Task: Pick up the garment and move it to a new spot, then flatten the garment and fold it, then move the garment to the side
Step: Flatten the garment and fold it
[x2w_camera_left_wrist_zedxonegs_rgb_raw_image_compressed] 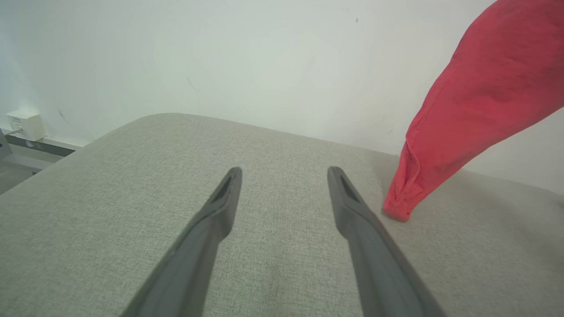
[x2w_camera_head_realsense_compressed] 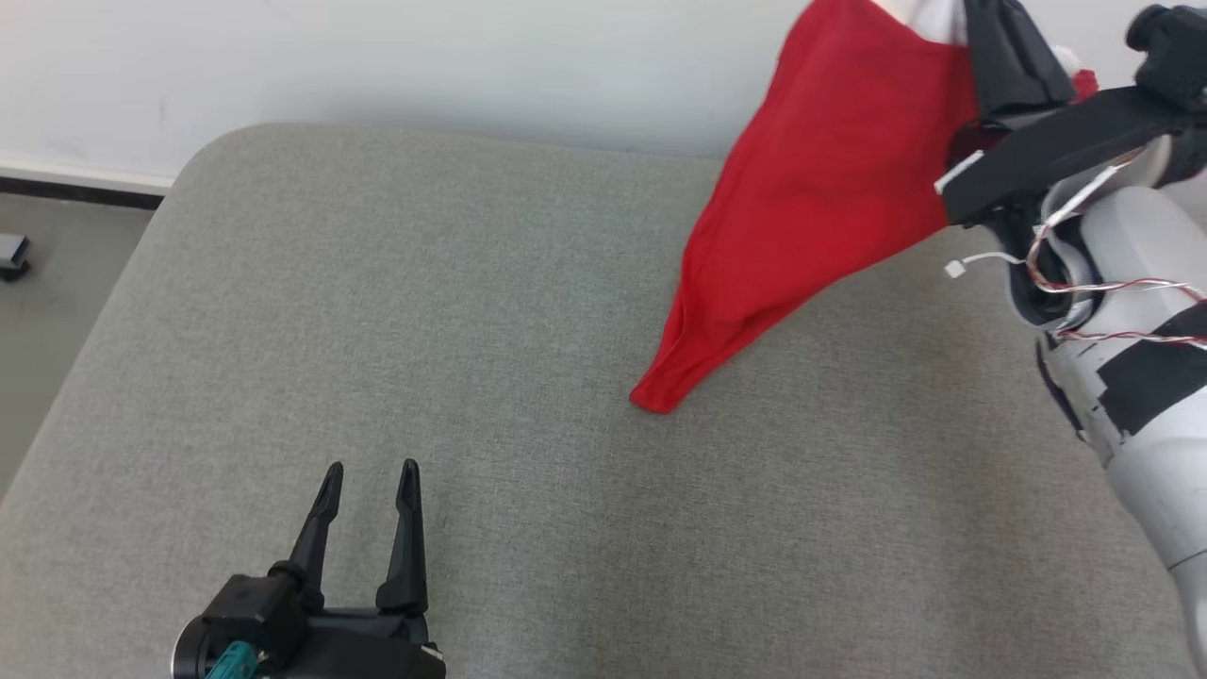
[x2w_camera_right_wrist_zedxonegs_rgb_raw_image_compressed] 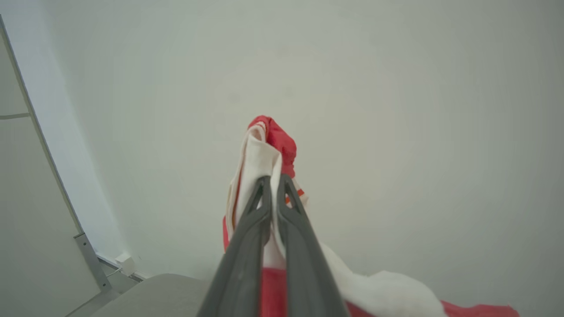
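Head view first: the left gripper [x2w_camera_head_realsense_compressed: 370,476] sits low on the left over the grey cushion [x2w_camera_head_realsense_compressed: 471,330], fingers spread wide with nothing between them. Up on the right, the right gripper [x2w_camera_head_realsense_compressed: 1004,38] is raised high in front of the wall [x2w_camera_head_realsense_compressed: 377,57], jaws pinched together on the top of the red garment [x2w_camera_head_realsense_compressed: 830,189], where a bit of white cloth shows. The garment hangs from that grip in a long slanting drape, and its lowest tip touches the cushion right of centre, well apart from the left gripper.

Over to the left wrist view: both dark fingers stand wide apart, just bare grey fabric between them. The garment's red tip meets the cushion just beside the finger on this view's right. A small white box [x2w_camera_left_wrist_zedxonegs_rgb_raw_image_compressed: 25,124] sits by the foot of the wall at far left.

Now the right wrist view: the two fingers are pressed nearly together, clamping a bunch of white and red cloth that pokes up past their tips. More white and red fabric trails away below, and a corner of the cushion shows at the bottom left.
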